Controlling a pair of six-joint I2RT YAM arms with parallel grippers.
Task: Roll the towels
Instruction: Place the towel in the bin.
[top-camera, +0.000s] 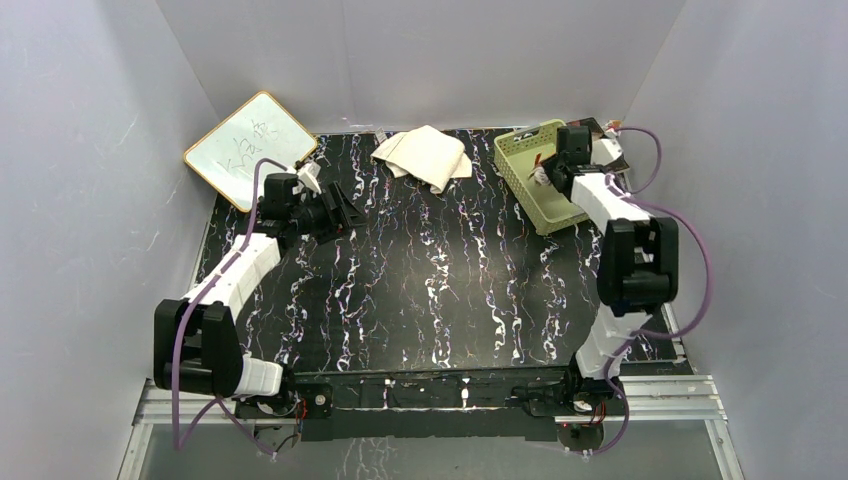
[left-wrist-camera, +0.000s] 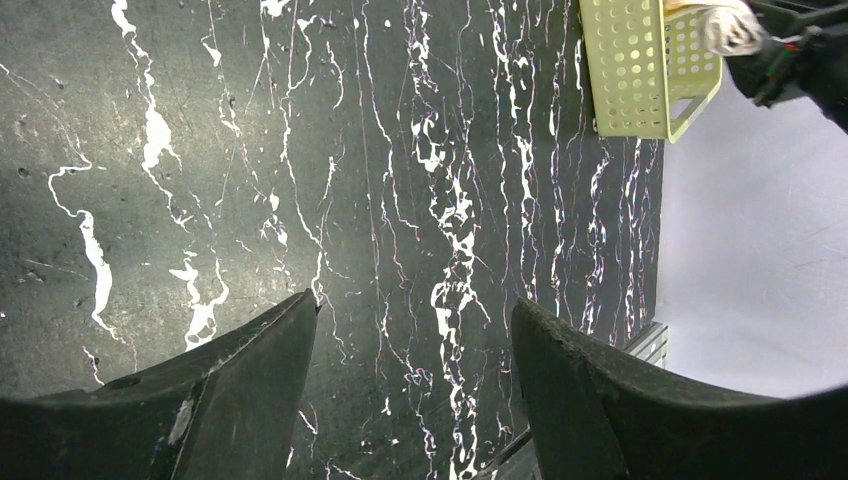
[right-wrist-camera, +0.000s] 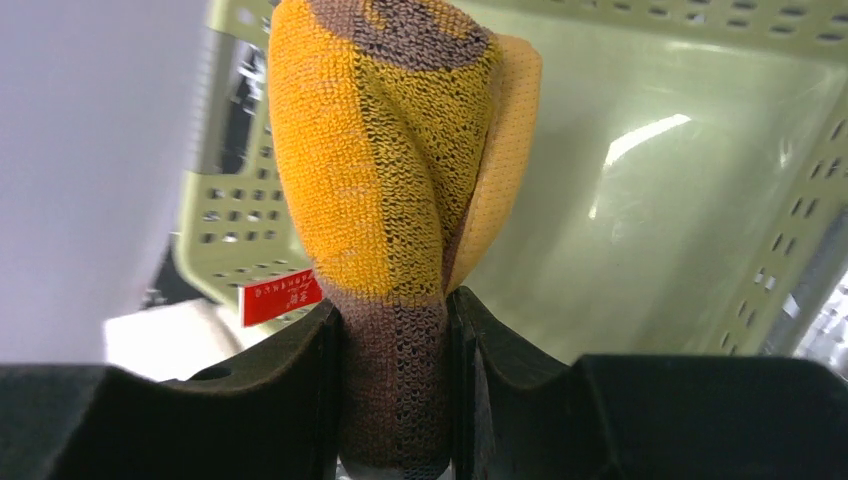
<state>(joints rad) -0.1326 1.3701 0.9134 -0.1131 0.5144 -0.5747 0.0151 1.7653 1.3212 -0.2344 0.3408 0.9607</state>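
With the right claw (right-wrist-camera: 395, 315) clamped on the orange towel (right-wrist-camera: 375, 170), lift straight clear of the basket (top-camera: 520, 175) at 2 o'clock; the left claw (left-wrist-camera: 415, 310) stands apart.

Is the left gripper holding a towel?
No, the left gripper is open, with only the black marbled table showing in its gap.

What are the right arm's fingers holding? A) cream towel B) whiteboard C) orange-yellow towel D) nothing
C: the right wrist view shows the fingers closed on the orange-yellow towel above the green basket; the cream towel lies apart on the table.
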